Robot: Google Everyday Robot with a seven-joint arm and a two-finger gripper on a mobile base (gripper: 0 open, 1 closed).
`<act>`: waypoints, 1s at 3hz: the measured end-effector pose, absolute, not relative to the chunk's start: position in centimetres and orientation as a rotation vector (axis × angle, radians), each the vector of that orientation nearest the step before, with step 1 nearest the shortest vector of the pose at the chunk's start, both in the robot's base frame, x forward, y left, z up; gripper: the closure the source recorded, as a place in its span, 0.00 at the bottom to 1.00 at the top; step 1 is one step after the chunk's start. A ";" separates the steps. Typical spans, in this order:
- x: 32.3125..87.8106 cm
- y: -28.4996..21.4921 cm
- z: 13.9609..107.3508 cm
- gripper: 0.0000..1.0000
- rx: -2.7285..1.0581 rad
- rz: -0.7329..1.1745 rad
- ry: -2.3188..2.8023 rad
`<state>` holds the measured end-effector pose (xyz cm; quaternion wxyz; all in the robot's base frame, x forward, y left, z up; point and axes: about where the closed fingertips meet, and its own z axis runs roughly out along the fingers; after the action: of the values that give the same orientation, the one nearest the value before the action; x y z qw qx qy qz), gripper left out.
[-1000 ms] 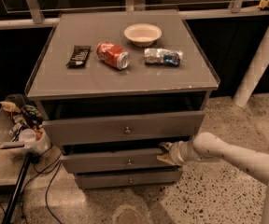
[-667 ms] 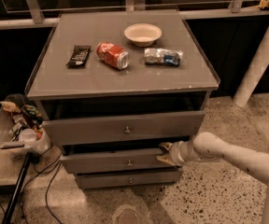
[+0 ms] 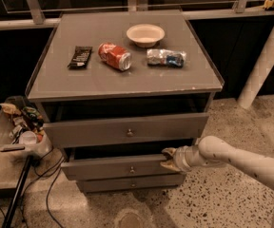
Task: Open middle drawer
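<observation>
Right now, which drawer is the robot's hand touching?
The middle drawer. The gripper sits at its right end, while the top drawer and bottom drawer are untouched.

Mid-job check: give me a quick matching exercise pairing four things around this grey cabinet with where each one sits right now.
Things:
1. white round bowl
2. red crushed soda can
3. dark flat snack bar
4. robot's two-finger gripper

Places:
A. left part of the cabinet top
B. at the right end of the wide grey middle drawer
C. back of the cabinet top
D. lying on its side, centre of the cabinet top

Pairs: 1-C, 2-D, 3-A, 4-B
</observation>
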<state>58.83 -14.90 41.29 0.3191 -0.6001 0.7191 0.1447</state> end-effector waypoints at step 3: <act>57.8 -14.5 42.1 0.84 -1.553 0.375 1.859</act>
<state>57.77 -14.55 42.10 0.3384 -0.5964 0.7136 0.1438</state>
